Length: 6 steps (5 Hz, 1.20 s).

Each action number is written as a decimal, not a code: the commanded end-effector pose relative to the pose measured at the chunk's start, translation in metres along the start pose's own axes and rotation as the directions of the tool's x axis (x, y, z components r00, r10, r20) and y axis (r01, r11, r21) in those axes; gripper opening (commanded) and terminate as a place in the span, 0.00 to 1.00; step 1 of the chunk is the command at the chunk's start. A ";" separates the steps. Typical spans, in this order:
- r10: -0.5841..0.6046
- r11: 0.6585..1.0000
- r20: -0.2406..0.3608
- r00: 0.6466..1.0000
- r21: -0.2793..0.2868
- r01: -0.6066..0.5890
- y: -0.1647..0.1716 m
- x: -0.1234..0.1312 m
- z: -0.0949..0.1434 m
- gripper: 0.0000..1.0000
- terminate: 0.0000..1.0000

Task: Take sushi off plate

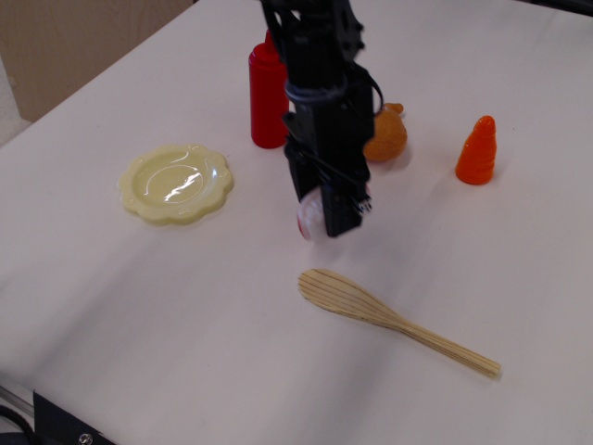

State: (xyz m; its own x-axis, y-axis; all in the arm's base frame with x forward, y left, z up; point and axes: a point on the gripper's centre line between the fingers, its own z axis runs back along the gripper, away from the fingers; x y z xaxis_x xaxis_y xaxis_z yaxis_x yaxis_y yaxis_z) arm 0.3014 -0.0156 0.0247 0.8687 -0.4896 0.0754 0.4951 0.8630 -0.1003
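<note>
The pale yellow scalloped plate [176, 183] lies bare at the left of the white table. My black gripper [322, 218] hangs over the table's middle, well to the right of the plate and just behind the bowl of the wooden spoon. It is shut on the sushi [310, 219], whose white top and pink-red edge show at the fingers' left side. The sushi is held close above the table surface; I cannot tell whether it touches.
A red squeeze bottle [268, 97] stands behind the arm. A brown rounded toy with a knob [386, 134] sits partly behind the arm. An orange cone-shaped toy [477, 151] stands at right. A wooden spoon [389, 318] lies in front.
</note>
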 end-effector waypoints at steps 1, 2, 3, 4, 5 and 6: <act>-0.101 0.994 0.055 0.993 0.040 0.099 0.005 0.022 -0.002 0.00 0.00; -0.120 0.991 0.067 0.991 0.061 0.116 0.008 0.030 -0.003 0.00 0.00; -0.131 0.988 0.077 0.988 0.090 0.124 0.013 0.037 -0.002 1.00 0.00; -0.131 0.987 0.091 0.987 0.102 0.121 0.014 0.035 0.006 1.00 0.00; -0.079 0.994 0.068 0.995 0.076 0.074 0.017 0.029 0.022 1.00 0.00; 0.008 0.995 0.099 0.995 0.102 -0.019 0.019 0.024 0.050 1.00 0.00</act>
State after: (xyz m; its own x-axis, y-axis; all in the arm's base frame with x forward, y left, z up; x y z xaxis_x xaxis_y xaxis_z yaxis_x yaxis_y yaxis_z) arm 0.3257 -0.0091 0.0476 0.8765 -0.4706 0.1014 0.4764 0.8783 -0.0413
